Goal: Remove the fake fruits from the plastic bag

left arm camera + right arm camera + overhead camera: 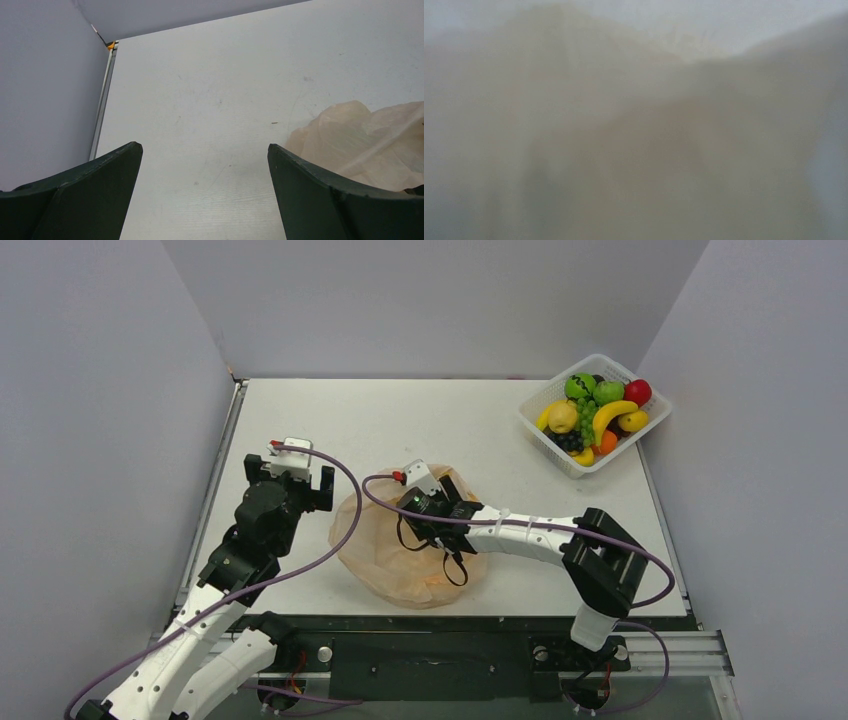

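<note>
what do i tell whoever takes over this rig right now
left hand: open, empty, above the table left of the bag.
right hand: down on the bag's top; its camera shows only blurred plastic, grip unclear.
fruits: piled in the basket at the far right corner; none loose on the table.
done: cannot tell what came from the bag.
to do: check the bag for fruit, lift out any.
</note>
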Available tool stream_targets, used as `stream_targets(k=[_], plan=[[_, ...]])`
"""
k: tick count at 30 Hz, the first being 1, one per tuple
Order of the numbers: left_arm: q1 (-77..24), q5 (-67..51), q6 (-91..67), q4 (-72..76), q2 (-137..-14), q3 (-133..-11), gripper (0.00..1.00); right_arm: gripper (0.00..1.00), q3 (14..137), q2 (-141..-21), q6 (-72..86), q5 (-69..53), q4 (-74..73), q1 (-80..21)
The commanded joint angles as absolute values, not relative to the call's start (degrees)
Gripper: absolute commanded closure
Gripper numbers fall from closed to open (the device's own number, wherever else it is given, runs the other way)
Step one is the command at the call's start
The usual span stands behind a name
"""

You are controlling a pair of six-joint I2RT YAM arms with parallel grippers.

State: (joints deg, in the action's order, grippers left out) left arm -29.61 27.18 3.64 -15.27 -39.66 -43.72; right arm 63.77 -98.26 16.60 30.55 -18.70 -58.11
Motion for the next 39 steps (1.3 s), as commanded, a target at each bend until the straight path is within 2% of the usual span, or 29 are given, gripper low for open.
stream_targets(k=[1,9,19,29,35,39], plan=[[-29.4,26.5,3.7,-14.3,-39.7,-44.8,0.03,0.31,65.7,-100.1,17.0,30.5,-17.7,-57.8],[-29.4,26.4,3.7,-14.2,-40.0,-44.8,0.03,0.31,68.2,-104.0,16.2,30.5,-16.1,-57.2],[-29.3,26.4,3.7,-14.2,-40.1,-44.8,0.03,0.42,68.9,-107.6,16.5,29.6,-15.3,-56.9],[-29.4,26.4,3.7,-14.2,-40.3,-44.8,0.03,0.43,69.7,-109.7,15.3,31.9,-14.5,-57.0],[-29.4,26.1,3.6,-14.3,-40.6,-44.8,0.03,0.39,70.3,-110.8,15.1,31.9,-13.8,-56.9],[-29.4,26.0,3.6,-14.2,-40.6,-44.9,0.03,0.43,70.4,-110.9,15.0,31.8,-13.6,-56.9]])
